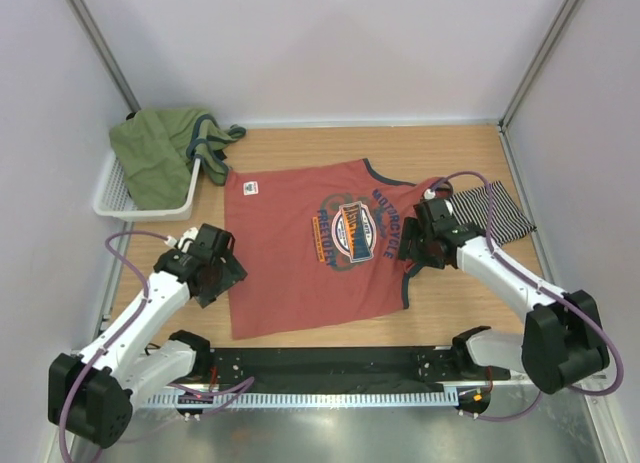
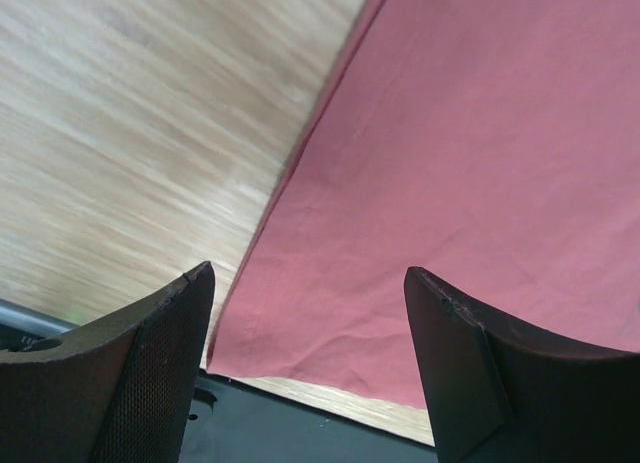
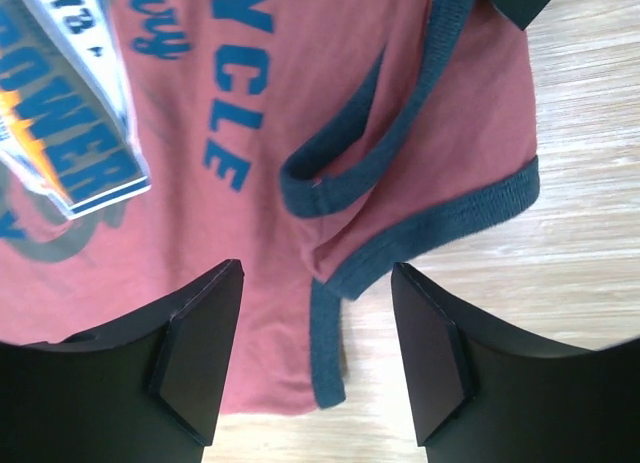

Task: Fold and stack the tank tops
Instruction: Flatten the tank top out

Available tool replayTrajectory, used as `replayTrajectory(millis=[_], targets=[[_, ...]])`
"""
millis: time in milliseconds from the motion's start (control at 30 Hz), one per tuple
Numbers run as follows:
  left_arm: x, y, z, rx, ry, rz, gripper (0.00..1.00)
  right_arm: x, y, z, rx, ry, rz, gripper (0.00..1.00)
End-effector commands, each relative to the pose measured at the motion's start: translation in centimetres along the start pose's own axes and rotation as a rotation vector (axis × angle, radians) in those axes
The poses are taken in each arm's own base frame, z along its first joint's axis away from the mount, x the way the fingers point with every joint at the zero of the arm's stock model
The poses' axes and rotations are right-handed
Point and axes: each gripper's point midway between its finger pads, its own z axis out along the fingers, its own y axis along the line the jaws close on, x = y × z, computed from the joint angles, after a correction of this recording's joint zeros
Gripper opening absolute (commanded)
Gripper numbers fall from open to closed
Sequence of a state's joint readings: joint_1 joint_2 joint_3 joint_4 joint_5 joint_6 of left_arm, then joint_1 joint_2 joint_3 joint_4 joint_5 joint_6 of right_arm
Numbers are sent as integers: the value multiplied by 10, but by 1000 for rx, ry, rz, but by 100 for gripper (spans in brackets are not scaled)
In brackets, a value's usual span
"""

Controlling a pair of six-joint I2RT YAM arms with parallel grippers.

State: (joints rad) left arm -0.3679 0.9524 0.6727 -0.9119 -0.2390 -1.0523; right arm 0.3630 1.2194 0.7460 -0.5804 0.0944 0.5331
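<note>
Salmon red, stripes and olive green on pale wood.

The salmon-red tank top in mid-frame has dark teal trim and a print in blue, orange and white, with teal lettering. The striped tank top at right is thin black and white. At upper left, olive-green cloth fills a white basket. The table is light wood grain. The left gripper and right gripper are black, and the cables are purple.

place: lab test cell | evidence: plain white enclosure walls; wooden table; metal corner posts
</note>
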Motion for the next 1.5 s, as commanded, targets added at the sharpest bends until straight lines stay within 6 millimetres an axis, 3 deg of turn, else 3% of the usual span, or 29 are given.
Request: replayTrajectory(millis=[0,167,200,300,333,500,600,633,667,700,733,767,900,1033,1167,1267,1467], targets=[[8,1,4,-3,34,-33,77,-11,0,13,47,-31,9,67],[9,9,5,-19,20,-46,77,-4,6,33,74,11,-38,56],[11,10,5,-20,23,-54,77,-4,7,34,74,14,-41,41],[13,12,4,-15,23,-66,77,-12,-1,32,124,-25,-33,15],[13,12,4,-15,23,-67,77,-16,-7,27,151,-40,-24,1],[15,13,2,-4,27,-80,76,-56,-50,-15,242,-245,153,5],[19,14,3,1,42,-86,77,-60,-87,-28,318,-304,297,16],[21,14,4,0,46,-88,76,-53,-99,-27,351,-293,343,20],[22,15,5,-1,52,-93,76,-52,-108,-30,378,-301,391,56],[26,17,6,-5,63,-93,76,-50,-115,-33,406,-309,416,84],[27,18,6,-11,68,-96,76,-50,-112,-37,384,-312,426,91],[28,19,6,-15,68,-106,77,-50,-107,-38,353,-310,419,91],[29,30,5,-67,65,-152,76,-35,-77,-36,189,-218,412,64],[32,37,1,-115,79,-162,76,-1,-31,-31,16,-57,402,64],[38,37,-1,-130,117,-165,76,24,-17,-34,45,4,401,63],[42,41,-4,-153,143,-164,76,49,-8,-34,58,85,376,54],[43,45,-9,-178,157,-148,76,89,2,-19,65,176,314,52]])
